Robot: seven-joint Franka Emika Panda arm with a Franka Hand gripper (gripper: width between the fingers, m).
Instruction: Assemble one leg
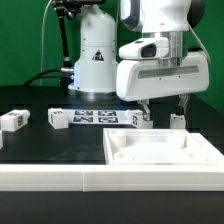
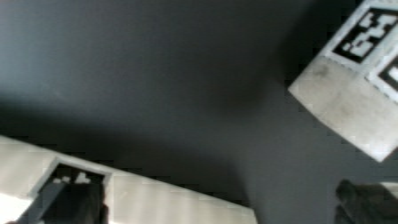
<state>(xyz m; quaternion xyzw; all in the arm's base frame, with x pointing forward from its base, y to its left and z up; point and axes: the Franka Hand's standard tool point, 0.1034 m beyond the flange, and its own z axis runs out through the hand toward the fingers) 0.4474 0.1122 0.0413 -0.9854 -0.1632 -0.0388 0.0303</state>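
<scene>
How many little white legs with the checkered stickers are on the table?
5 legs: one cut off at the exterior view's left edge, one whole at the far left, one just left of the marker board, one just right of it, one farther right. The white panel could hide more.

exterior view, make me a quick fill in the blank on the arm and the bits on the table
1. The gripper hangs with its jaws ____.
2. The leg at the exterior view's far left lies on the ____ table.
3. The marker board lies to the exterior view's ____ of the gripper.

Missing words: open; black; left.
</scene>
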